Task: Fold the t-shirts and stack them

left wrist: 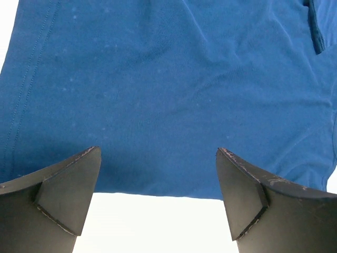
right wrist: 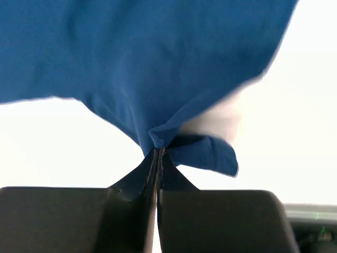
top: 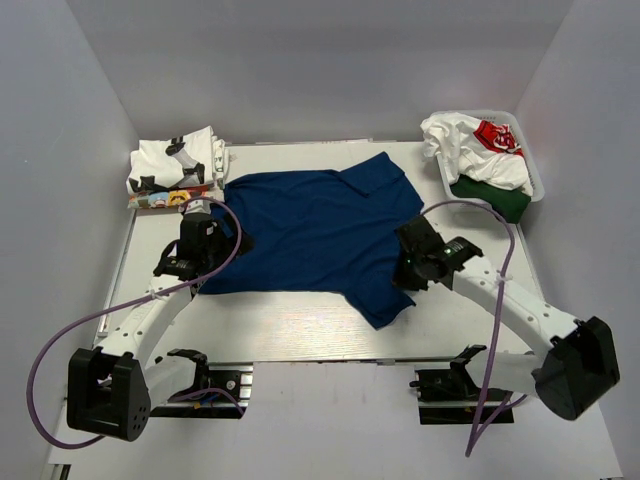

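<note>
A plain dark blue t-shirt [top: 310, 235] lies spread on the white table [top: 300, 325]. My right gripper [top: 408, 262] is shut on a fold of its right edge [right wrist: 158, 138] and holds the cloth bunched up. My left gripper [top: 192, 228] is open above the shirt's left edge, the hem [left wrist: 158, 190] lying to the left of its fingers [left wrist: 71, 184]. A folded stack of white cartoon-print t-shirts [top: 175, 170] sits at the back left. More t-shirts, white with red print [top: 475, 145] and dark green trim [top: 495, 200], fill a basket at the back right.
The white basket [top: 535, 180] stands at the table's back right corner. Grey walls close in both sides and the back. A purple cable [top: 60, 345] loops off the left arm, another off the right arm [top: 500, 290].
</note>
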Controlling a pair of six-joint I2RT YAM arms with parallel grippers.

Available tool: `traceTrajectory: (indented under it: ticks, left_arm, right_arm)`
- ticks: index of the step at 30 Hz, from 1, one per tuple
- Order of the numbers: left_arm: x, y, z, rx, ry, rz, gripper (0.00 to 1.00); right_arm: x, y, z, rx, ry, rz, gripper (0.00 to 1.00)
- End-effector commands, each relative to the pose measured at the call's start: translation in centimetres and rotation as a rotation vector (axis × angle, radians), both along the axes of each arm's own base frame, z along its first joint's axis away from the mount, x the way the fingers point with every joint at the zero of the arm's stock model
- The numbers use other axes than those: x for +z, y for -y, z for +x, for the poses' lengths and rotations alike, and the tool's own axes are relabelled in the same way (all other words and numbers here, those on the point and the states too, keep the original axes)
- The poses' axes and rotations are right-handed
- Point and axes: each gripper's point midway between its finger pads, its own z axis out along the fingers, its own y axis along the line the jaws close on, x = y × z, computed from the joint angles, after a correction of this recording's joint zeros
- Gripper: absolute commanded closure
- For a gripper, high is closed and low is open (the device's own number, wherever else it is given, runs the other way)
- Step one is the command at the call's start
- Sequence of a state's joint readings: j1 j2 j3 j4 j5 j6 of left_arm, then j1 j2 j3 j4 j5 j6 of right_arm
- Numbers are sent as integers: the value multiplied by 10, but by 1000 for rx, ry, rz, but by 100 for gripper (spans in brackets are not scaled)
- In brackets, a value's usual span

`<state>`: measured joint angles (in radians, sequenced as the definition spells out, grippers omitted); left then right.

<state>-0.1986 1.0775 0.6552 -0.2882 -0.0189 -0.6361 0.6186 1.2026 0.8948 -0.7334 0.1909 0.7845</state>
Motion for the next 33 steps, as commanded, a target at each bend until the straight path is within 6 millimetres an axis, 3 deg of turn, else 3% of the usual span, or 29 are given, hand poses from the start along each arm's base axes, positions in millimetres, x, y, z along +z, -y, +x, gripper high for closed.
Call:
traceTrajectory:
  ticks: [1, 3, 6, 7, 8, 10, 12, 13, 16, 17, 18, 20, 22, 27, 31, 33]
  left_arm:
    - [13, -6, 7, 21, 36, 23, 0]
    - [11, -6, 5, 21, 25, 25, 0]
    - [12, -8, 4, 29, 26, 31, 0]
    - [10, -8, 2, 29, 16, 33, 0]
    - [10, -8, 2, 29, 16, 33, 0]
    - [9, -8, 1, 34, 6, 28, 0]
    - [9, -8, 1, 34, 6, 28, 0]
    - [7, -9, -1, 34, -3, 30, 0]
    - [2, -10, -2, 47, -23, 32, 0]
    - [0, -12, -5, 60, -39, 36, 0]
    - [-1, -15, -4, 71, -47, 47, 0]
    - [-7, -17, -10, 94, -84, 41, 0]
    - [-11, -15, -16, 90, -114, 30, 0]
    - [-14, -5, -31, 61, -107, -39, 0]
    - [-18, -6, -37, 68, -128, -41, 0]
    - [-18, -7, -40, 68, -143, -38, 0]
  right_arm:
    - [-17, 16, -57, -78, -225, 18, 100]
    - [-31, 20, -76, -62, -284, 6, 100]
    - [-42, 40, -87, -122, -318, -79, 100]
    - [-42, 50, -85, -147, -306, -127, 97]
    - [-41, 59, -82, -164, -286, -180, 80]
    - [-23, 66, -61, -169, -189, -233, 61]
    - [6, 60, -33, -61, -75, -260, 47]
    - [18, 55, -23, 20, -30, -272, 45]
    - [31, 28, -10, 201, 42, -223, 42]
    - [28, 5, -25, 384, 20, -172, 42]
    - [23, -8, -24, 427, 33, -137, 43]
    - [17, -35, -43, 585, 27, -76, 43]
    - [0, -43, -62, 663, -12, -81, 43]
    - [-46, -35, -97, 729, -146, -181, 43]
    - [-67, -19, -77, 621, -99, -326, 43]
    - [-73, -22, -70, 612, -88, -339, 43]
